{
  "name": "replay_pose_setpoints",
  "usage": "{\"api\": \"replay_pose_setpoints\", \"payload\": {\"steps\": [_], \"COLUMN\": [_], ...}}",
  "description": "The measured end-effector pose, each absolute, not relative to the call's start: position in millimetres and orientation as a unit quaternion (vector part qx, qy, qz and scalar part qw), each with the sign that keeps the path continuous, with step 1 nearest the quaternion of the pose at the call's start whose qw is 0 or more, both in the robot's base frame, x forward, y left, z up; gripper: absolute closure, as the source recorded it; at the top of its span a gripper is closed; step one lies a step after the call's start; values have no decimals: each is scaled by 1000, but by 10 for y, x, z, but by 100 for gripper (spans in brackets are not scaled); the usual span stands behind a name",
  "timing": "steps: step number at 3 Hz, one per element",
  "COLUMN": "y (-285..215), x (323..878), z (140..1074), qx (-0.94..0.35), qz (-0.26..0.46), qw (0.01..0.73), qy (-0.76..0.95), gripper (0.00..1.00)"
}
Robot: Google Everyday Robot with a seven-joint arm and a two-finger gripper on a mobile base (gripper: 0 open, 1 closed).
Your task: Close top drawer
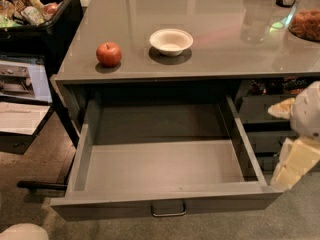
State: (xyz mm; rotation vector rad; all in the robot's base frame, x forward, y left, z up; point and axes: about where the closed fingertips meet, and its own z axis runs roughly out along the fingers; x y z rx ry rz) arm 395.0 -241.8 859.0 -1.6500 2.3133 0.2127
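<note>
Grey counter (225, 54) seen from above and in front, with the top drawer (165, 166) beneath its near edge. The drawer stands pulled far out toward the viewer, its interior bare and its front panel nearest the camera, so closing it calls for a push on that panel back toward the counter. The tool (294, 161), cream-coloured, hangs at the right edge of the view, just beside the drawer's right front corner and apart from it; it is fully open. Its position outside the drawer's side wall suggests an approach toward the front panel, not yet in contact. A white bowl (171, 41) and a red apple (109, 54) rest on the counter, well behind the drawer's travel and no obstacle to it. A small metal loop handle (168, 210) sits at the centre of the panel.
</note>
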Motion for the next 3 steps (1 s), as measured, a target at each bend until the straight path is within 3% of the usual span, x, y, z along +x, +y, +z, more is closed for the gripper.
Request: {"api": "replay_pose_setpoints", "payload": {"steps": [1, 3], "y": [-2420, -2324], "x": [3617, 3026], "z": [8100, 7397], "qx": [-552, -508], "qz": [133, 226], "qw": [142, 132], "qy": [811, 821], "gripper": [0, 42]}}
